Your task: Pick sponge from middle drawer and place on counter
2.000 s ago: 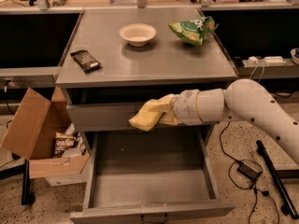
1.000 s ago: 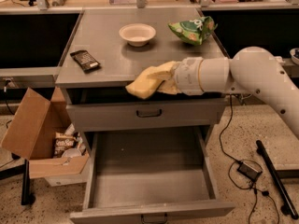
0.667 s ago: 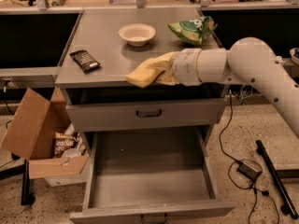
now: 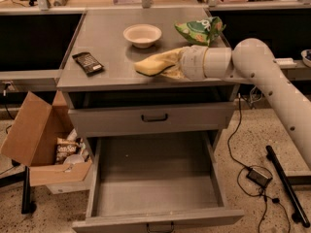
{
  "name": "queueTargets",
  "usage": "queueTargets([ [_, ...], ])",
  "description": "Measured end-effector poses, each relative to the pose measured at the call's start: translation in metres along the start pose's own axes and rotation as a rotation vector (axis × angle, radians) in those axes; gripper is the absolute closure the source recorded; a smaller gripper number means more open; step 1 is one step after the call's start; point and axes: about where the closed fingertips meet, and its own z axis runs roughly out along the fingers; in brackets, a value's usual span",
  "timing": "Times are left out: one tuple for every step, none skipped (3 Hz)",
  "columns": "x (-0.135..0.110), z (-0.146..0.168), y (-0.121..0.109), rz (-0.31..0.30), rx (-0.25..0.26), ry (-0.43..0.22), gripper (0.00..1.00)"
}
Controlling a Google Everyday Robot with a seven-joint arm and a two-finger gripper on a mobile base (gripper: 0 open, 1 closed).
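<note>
My gripper (image 4: 163, 64) is at the end of the white arm (image 4: 252, 62), which reaches in from the right. It hovers low over the front middle of the counter (image 4: 107, 42). It is shut on the yellow sponge (image 4: 147, 67), which sticks out to the left of the fingers, just above or touching the counter top; I cannot tell which. The middle drawer (image 4: 155, 178) is pulled wide open below, and its grey floor is bare.
A cream bowl (image 4: 142, 35) and a green snack bag (image 4: 199, 30) sit at the back of the counter. A dark snack bar (image 4: 87, 62) lies at its left front. A partly open drawer sits above the wide-open drawer. A cardboard box (image 4: 34, 140) stands on the floor at left, and cables (image 4: 257, 176) lie at right.
My gripper has carried the sponge up from in front of the drawer fronts to over the counter's front, then slightly further back and left. The drawer stays open.
</note>
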Motion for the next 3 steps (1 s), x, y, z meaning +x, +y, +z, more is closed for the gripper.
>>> queueTargets([
  [0.019, 0.006, -0.013, 0.047, 0.062, 0.001, 0.81],
  [0.032, 0.012, -0.026, 0.072, 0.093, -0.003, 0.59],
  [0.043, 0.018, -0.033, 0.097, 0.108, -0.004, 0.35],
])
